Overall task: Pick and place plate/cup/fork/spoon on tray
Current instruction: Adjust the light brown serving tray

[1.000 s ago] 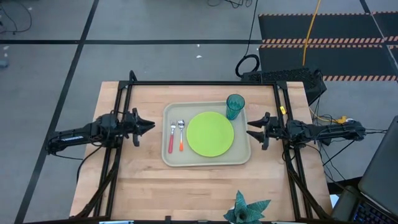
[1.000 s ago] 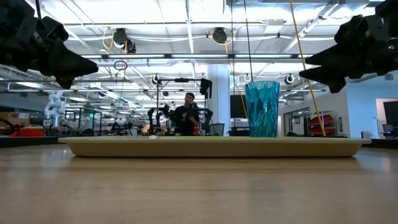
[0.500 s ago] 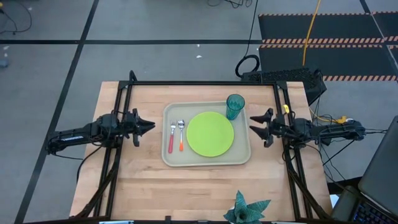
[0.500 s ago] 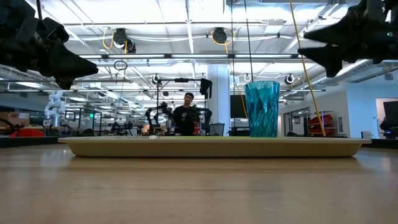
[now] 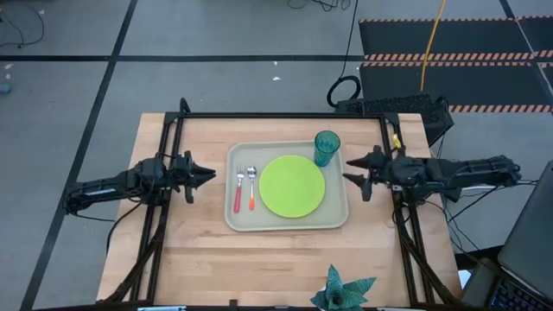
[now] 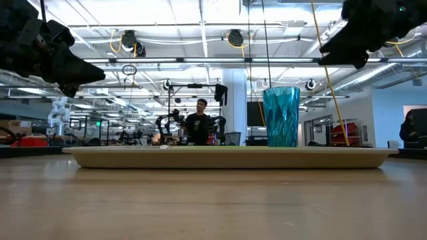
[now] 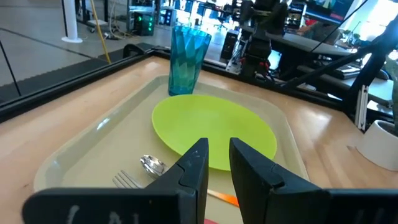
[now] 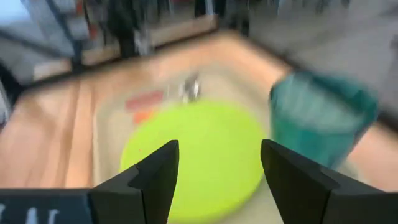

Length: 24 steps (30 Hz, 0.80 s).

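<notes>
The beige tray [image 5: 232, 216] lies flat on the middle of the table. On it rest the lime-green plate [image 5: 292, 186], the teal cup [image 5: 327, 147] standing upright at its far right corner, and the red-handled fork [image 5: 238, 192] beside the orange-handled spoon [image 5: 251, 188], left of the plate. My left gripper [image 5: 211, 175] hovers left of the tray, pointing at it, its fingers a narrow gap apart and empty. My right gripper [image 5: 347, 171] hangs above the tray's right rim, open wide with nothing between its fingers [image 8: 165, 163]. The low view shows it high above the cup [image 6: 281, 117].
A spiky teal leafy object [image 5: 346, 292] stands at the table's near edge, right of centre. A black frame runs along the table's far edge and both sides. A dark device [image 5: 389, 105] sits beyond the far right corner. A person [image 6: 200, 123] stands far off in the room.
My right gripper has risen well above the table beside the tray's right rim, staying open and empty. The tray and everything on it have kept their places.
</notes>
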Tool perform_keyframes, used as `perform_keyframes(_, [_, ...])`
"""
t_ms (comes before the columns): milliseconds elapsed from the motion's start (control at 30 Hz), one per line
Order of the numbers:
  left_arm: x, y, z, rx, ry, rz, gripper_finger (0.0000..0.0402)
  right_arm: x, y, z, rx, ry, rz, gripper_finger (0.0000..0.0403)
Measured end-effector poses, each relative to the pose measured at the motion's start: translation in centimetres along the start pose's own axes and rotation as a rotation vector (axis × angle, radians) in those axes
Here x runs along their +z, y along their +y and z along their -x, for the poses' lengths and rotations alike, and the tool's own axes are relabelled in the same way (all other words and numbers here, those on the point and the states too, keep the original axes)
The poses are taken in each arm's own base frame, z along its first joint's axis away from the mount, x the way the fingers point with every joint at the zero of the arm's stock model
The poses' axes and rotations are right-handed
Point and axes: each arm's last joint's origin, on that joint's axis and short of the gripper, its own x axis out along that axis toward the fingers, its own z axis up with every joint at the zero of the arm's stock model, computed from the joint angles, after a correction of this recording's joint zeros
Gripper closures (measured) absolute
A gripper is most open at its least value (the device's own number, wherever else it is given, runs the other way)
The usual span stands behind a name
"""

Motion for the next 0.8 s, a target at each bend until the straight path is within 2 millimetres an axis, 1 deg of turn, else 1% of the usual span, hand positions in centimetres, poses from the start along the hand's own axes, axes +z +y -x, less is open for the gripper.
perform_keyframes(100, [-0.1, 0.0, -0.1, 0.004, 0.018, 0.017, 0.0334, 0.8, 0.9, -0.7, 0.029, 0.181, -0.013, 0.0184])
perform_keyframes(200, [-0.3, 0.1, -0.3, 0.009, 0.041, 0.026, 0.0334, 1.5, 2.0, -1.5, 0.072, 0.301, -0.07, 0.0184])
perform_keyframes(300, [-0.4, 0.1, -0.5, 0.014, 0.062, 0.027, 0.0334, 1.4, 2.4, -2.0, -0.011, 0.452, -0.154, 0.0184])
perform_keyframes(433, [-0.5, 0.1, -0.6, 0.02, 0.083, 0.023, 0.0334, -0.2, 2.1, -2.6, -0.19, 0.681, -0.311, 0.0184])
perform_keyframes(567, [-0.6, 0.1, -0.7, 0.024, 0.088, 0.001, 0.0334, -1.8, 2.0, -2.9, -0.315, 0.872, -0.437, 0.0184])
perform_keyframes(667, [-0.6, 0.2, -0.7, 0.027, 0.088, -0.024, 0.0334, -2.6, 1.9, -3.3, -0.382, 0.909, -0.474, 0.0184])
perform_keyframes(800, [-0.6, 0.2, -0.7, 0.026, 0.089, -0.051, 0.0334, -3.4, 2.0, -4.1, -0.386, 0.884, -0.525, 0.0184])
